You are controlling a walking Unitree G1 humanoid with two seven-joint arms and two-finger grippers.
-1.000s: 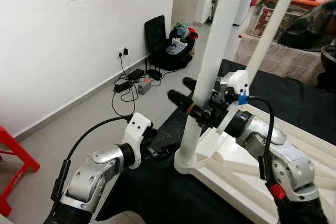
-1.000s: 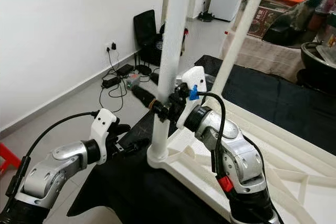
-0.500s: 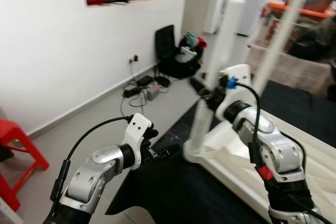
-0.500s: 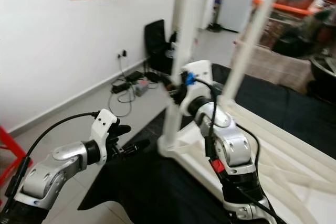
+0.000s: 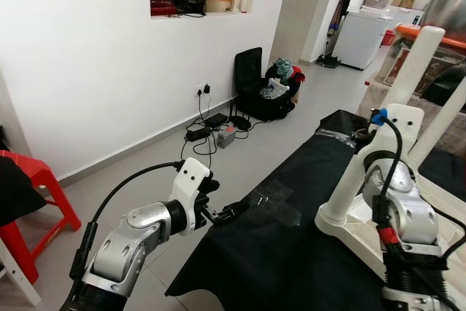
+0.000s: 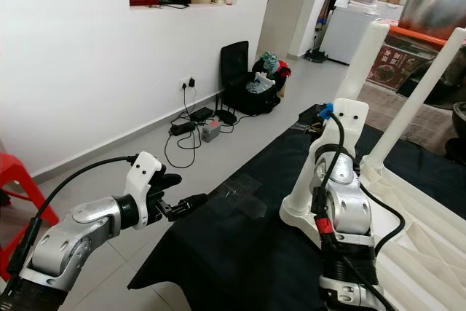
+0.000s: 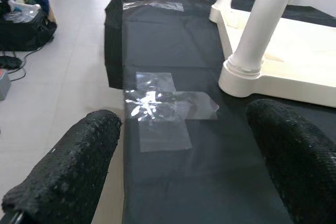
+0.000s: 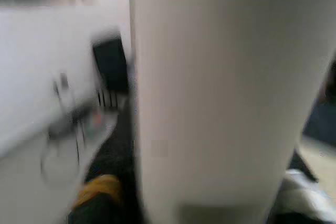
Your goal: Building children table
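The white children's table (image 6: 429, 242) lies upside down on a black cloth (image 5: 269, 260). Its near leg (image 6: 368, 49) stands upright from a round collar (image 6: 298, 213). A second leg (image 6: 422, 92) rises behind it. My right arm (image 6: 342, 194) reaches up along the near leg. In the right wrist view this leg (image 8: 210, 77) sits between the fingers of my right gripper (image 8: 184, 205), which is shut on it. To the left, my left gripper (image 7: 184, 166) hovers open at the cloth's corner, holding nothing and apart from the table.
A patch of clear tape (image 7: 163, 108) lies on the cloth near the leg's collar. On the floor to the left are cables and chargers (image 5: 211, 125), a black bag of clothes (image 5: 266, 92) and a red stool (image 5: 36, 187). Bare grey floor lies between them.
The camera has swung left, so the table and my right arm sit further right in the picture. My right forearm stands steeper against the leg. The left arm holds its pose.
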